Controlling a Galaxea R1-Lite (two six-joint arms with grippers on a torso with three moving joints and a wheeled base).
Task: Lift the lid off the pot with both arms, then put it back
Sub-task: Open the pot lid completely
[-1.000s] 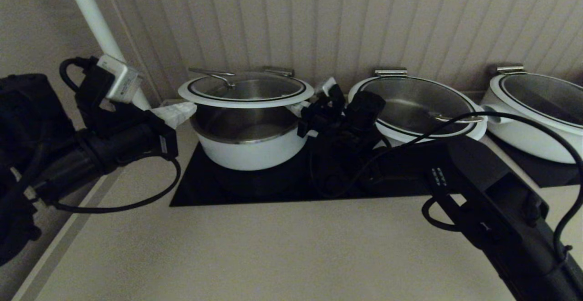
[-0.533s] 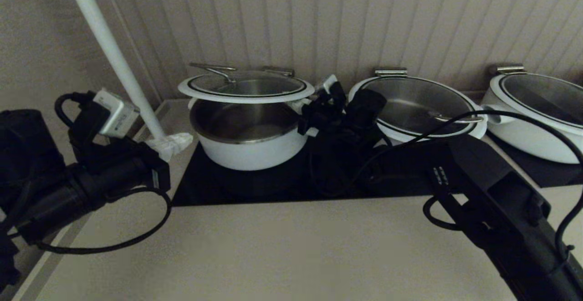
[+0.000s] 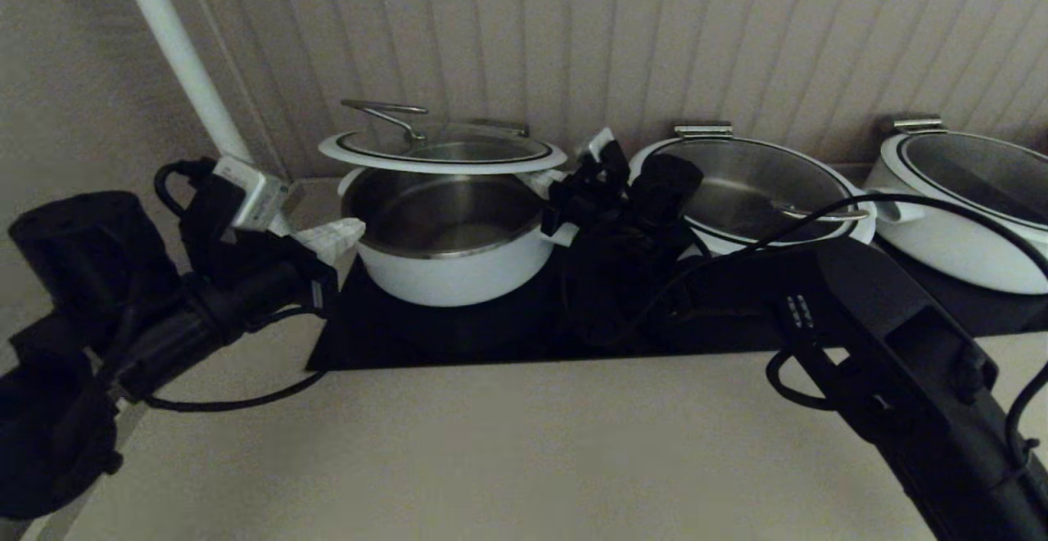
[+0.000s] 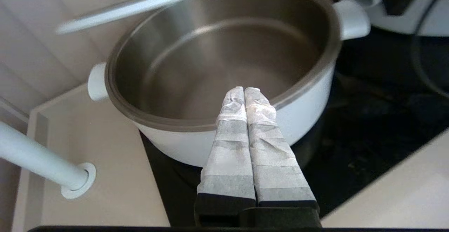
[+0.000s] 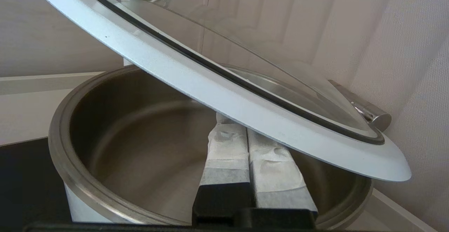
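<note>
Head view, from the left: the left gripper (image 3: 332, 238) sits near the desk's (image 3: 491, 443) far-left corner, just beside the pot's (image 3: 450, 267) left wall and below the lid (image 3: 442, 166), apart from it. Its taped fingers (image 4: 233, 119) are pressed flat together with nothing between them, tips about level with the pot's steel rim.

The pot stands on the black hob (image 3: 458, 336) near the far edge, left of the middle. The lid hovers over it, off the rim and tilted, its wire handle toward the far-left side.

On the pot's right side the right gripper (image 5: 245, 137) is likewise closed on nothing. Its paired fingers reach in under the lid's white rim, which seems to rest on top of them. We cannot tell whether the steel bracket at the back also bears the lid.

We judge the lift to be under way on one side only. To do it well, we would:
- bring the left fingers under the lid's left rim, opposite the right ones;
- raise both sides evenly, so the smooth glass does not slide off the narrow fingers;
- keep the lid centred over the pot for lowering back.

The two other white pots (image 3: 753, 189) toward the far-right corner play no part.
</note>
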